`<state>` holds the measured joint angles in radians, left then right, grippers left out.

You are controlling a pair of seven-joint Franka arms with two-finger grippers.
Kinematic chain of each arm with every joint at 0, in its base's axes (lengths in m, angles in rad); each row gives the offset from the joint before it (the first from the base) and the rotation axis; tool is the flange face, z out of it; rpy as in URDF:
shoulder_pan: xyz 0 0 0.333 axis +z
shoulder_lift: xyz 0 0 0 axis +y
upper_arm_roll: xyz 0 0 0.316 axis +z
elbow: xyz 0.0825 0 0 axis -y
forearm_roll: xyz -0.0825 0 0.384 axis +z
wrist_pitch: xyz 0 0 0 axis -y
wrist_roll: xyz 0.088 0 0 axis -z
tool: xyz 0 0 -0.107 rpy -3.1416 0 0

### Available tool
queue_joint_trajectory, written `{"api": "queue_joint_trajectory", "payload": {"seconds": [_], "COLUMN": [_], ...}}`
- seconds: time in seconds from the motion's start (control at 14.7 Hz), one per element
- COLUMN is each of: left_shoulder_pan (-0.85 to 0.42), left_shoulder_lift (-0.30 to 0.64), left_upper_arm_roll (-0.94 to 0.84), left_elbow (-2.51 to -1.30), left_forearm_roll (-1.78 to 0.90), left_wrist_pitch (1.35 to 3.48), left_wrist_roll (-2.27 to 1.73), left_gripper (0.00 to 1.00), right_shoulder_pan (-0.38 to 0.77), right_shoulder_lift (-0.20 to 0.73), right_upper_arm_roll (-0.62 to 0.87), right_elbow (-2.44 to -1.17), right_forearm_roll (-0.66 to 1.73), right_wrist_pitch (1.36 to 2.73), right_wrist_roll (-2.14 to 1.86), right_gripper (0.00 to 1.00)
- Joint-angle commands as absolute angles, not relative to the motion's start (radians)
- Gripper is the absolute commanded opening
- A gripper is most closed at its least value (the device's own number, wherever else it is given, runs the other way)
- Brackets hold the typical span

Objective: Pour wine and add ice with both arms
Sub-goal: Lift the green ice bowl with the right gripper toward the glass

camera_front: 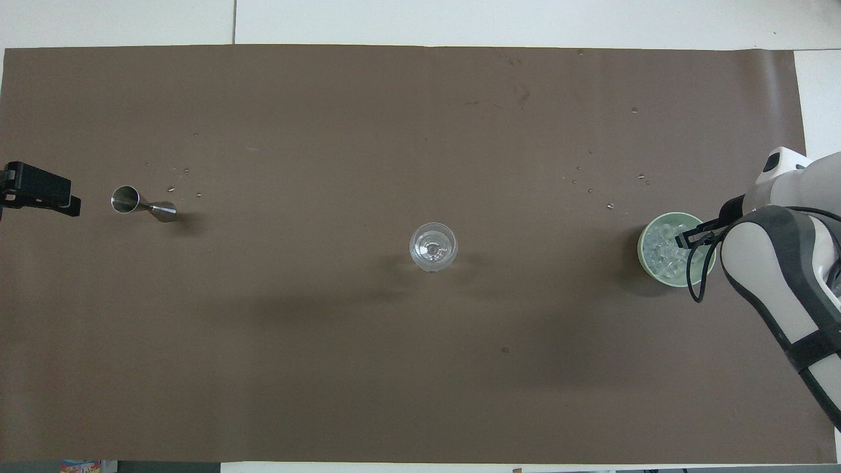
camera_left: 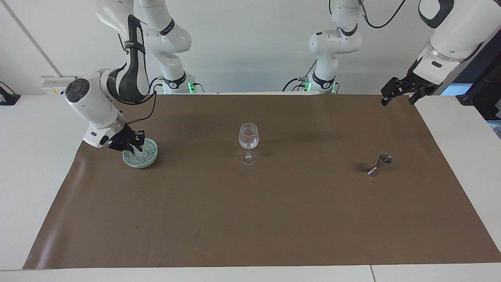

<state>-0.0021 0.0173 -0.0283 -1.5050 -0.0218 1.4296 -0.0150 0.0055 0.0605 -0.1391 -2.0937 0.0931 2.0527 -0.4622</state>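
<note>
A clear wine glass stands upright at the middle of the brown mat, and it also shows in the overhead view. A pale green bowl toward the right arm's end holds the ice, a heap of small clear chunks. My right gripper hangs just over the bowl's rim on the side toward its own arm. My left gripper is open, empty and raised over the mat's edge at the left arm's end.
A small steel jigger stands upright toward the left arm's end. Small droplets or chips dot the mat beside the bowl and beside the jigger. White table borders the mat.
</note>
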Motion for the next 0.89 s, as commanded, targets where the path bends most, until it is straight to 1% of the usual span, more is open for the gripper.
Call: {"api": "queue_joint_trajectory", "payload": {"seconds": [0.0, 0.27, 0.48, 0.55, 0.61, 0.82], "left_shoulder_pan": [0.006, 0.008, 0.008, 0.006, 0.006, 0.008], "left_shoulder_lift": [-0.014, -0.034, -0.032, -0.032, -0.032, -0.029], "left_upper_arm_roll": [-0.035, -0.035, -0.035, -0.035, -0.035, -0.035], "left_elbow": [-1.54, -1.577, -1.575, -1.577, -1.577, -1.572], "left_forearm_roll": [-0.008, -0.008, -0.008, -0.006, -0.005, -0.005], "left_wrist_pitch": [1.417, 1.42, 1.431, 1.434, 1.433, 1.453], "left_wrist_roll": [0.006, 0.005, 0.0, 0.008, 0.009, 0.011], "left_gripper": [1.0, 1.0, 1.0, 1.0, 1.0, 1.0], "right_shoulder_pan": [0.009, 0.151, 0.286, 0.331, 0.369, 0.498], "right_shoulder_lift": [0.066, 0.071, 0.145, 0.172, 0.189, 0.204], "right_upper_arm_roll": [-0.127, -0.121, -0.121, -0.121, -0.121, -0.121], "right_elbow": [-1.946, -1.743, -1.527, -1.464, -1.427, -1.407], "right_forearm_roll": [0.11, 0.109, 0.11, 0.112, 0.113, 0.147], "right_wrist_pitch": [1.9, 1.734, 1.6, 1.579, 1.572, 1.614], "right_wrist_roll": [-0.427, -0.186, 0.064, 0.133, 0.194, 0.397], "right_gripper": [0.18, 0.18, 0.18, 0.18, 0.17, 0.15]}}
